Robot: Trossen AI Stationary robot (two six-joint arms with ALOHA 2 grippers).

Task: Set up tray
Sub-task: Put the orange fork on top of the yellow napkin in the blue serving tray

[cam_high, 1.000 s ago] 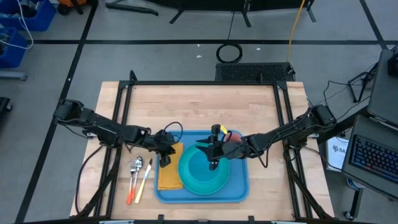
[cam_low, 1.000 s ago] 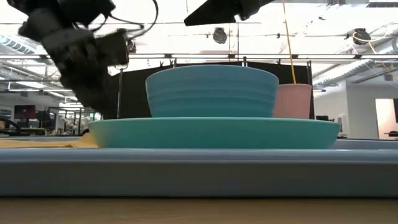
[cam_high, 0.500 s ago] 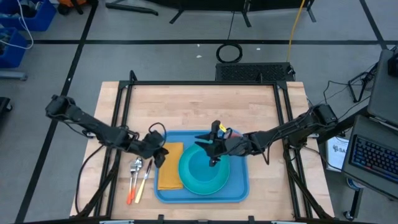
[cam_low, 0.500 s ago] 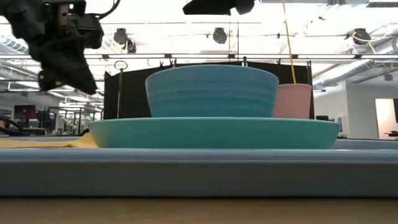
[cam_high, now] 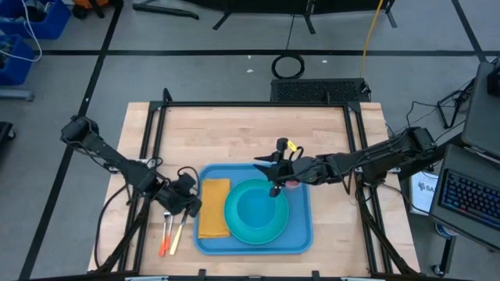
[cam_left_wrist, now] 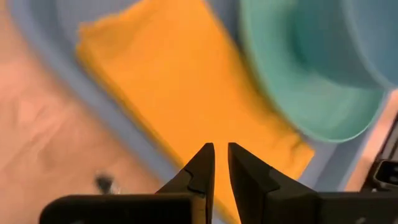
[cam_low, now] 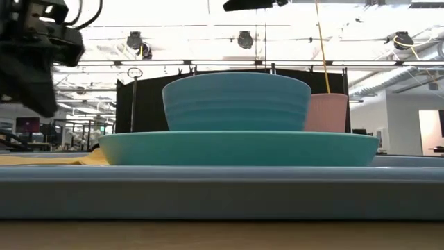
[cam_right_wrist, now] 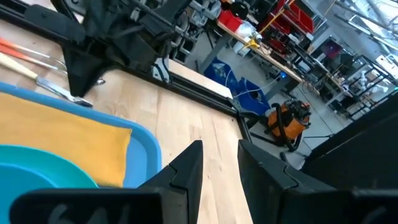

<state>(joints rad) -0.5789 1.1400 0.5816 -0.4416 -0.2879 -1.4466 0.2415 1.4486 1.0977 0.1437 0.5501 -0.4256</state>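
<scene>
Wooden bench | tray holds plate, bowl, napkin | left gripper nearly together, empty, over cutlery | right gripper slightly apart, empty, above tray's far edge

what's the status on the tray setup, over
Left hand empty, nearly closed, above cutlery beside tray. Right hand empty over tray's far edge. Napkin, plate, bowl, cup on tray.

Teal bowl on teal plate on blue tray; pink cup behind.
</scene>
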